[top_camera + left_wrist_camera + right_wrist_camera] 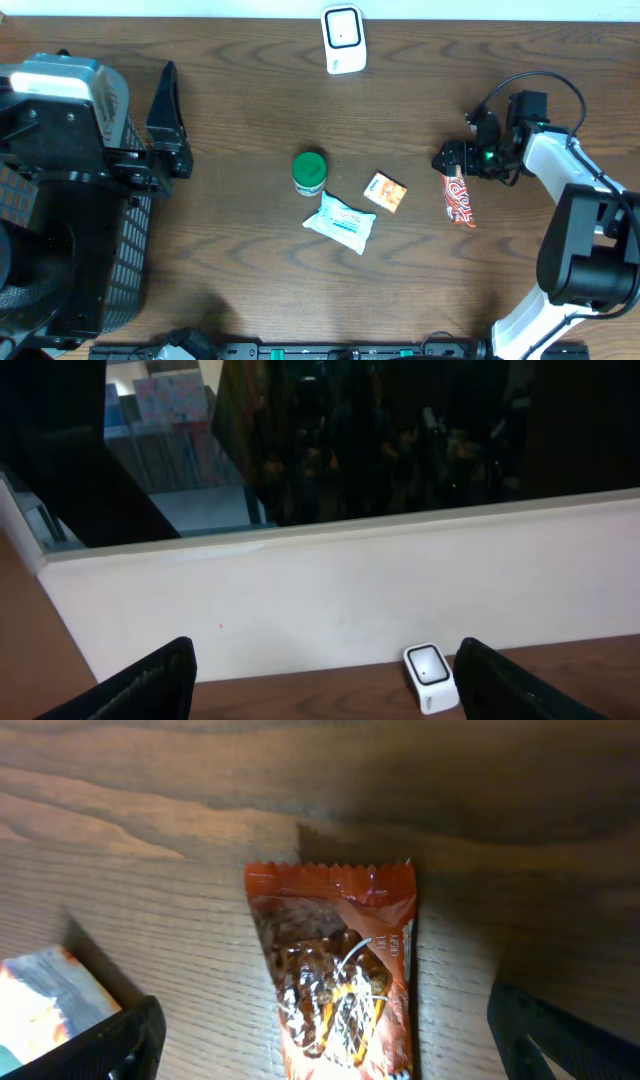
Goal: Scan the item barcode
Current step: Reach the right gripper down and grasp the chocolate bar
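right gripper (325,1032) hangs low over the snack wrapper (340,975), jaws spread wide, one finger on each side, fingers (110,1042) not touching it. the orange-red wrapper lies flat on the wood table (230,240), right side, crimped end toward the far edge in the wrist view, nothing pinching it. a small orange box (385,192) lies just left of it, apart. a white pouch (340,222) is near the box, toward the table middle, and a green-lidded jar (310,172) stands just above the pouch. the white scanner (342,39) stands at the far edge, centre, well apart from the wrapper and from both arms. left gripper (320,682) is raised at the left side of the table, pointing toward the back wall, jaws spread with nothing between them; its wrist view shows the scanner low down between the fingers (150,680), far off. a grey basket (125,280) sits at the left edge under the left arm.
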Robot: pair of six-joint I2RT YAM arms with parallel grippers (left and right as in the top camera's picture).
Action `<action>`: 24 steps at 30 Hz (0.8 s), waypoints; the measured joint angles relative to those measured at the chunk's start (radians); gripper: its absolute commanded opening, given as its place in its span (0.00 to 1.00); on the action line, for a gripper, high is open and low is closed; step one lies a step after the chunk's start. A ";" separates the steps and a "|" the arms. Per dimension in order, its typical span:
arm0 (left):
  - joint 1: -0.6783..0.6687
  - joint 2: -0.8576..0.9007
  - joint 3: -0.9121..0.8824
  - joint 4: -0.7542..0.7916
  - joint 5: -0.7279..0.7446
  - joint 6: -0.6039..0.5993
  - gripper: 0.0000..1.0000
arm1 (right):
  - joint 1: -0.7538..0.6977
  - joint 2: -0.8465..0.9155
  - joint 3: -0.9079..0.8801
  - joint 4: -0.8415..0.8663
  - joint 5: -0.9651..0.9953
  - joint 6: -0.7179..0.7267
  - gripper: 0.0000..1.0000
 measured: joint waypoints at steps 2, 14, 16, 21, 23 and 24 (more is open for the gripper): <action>0.000 0.000 0.000 0.004 -0.010 0.004 0.82 | 0.000 0.003 0.003 0.001 -0.006 -0.002 0.84; 0.000 -0.005 0.000 0.006 -0.040 0.015 0.83 | 0.049 0.013 0.004 0.029 -0.016 -0.014 0.49; 0.000 -0.011 0.000 0.006 -0.040 0.015 0.82 | 0.061 0.014 0.004 0.034 -0.017 -0.016 0.46; 0.000 -0.042 -0.013 0.006 -0.041 0.015 0.83 | 0.076 0.019 0.004 0.042 -0.018 -0.015 0.63; 0.000 -0.056 -0.013 0.007 -0.041 0.015 0.82 | 0.079 0.021 0.004 0.044 -0.013 -0.016 0.64; 0.000 -0.062 -0.013 0.006 -0.041 0.015 0.82 | 0.082 0.021 0.004 0.044 -0.008 -0.016 0.65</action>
